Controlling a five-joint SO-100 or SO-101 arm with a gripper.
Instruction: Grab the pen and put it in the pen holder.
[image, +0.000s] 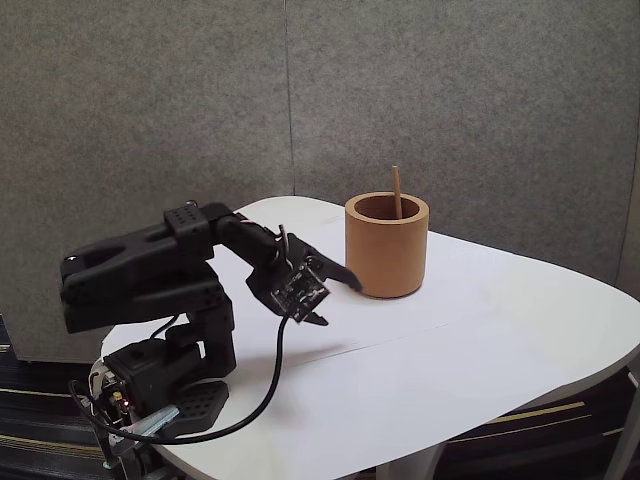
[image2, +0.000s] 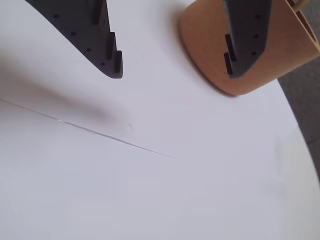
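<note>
The fingers (image2: 172, 67) hang half open and empty above the white worktop (image: 480, 340). Just beyond, the pen holder (image: 387, 247) carries the pen (image: 397, 191), leaning inside — a careless swing could tip the holder.

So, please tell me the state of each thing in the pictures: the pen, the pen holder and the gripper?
pen: standing inside the cup, leaning on the far rim, top end sticking out.
pen holder: upright on the white table, holding the pen.
gripper: open, empty, held above the table beside the cup, touching nothing.
</note>
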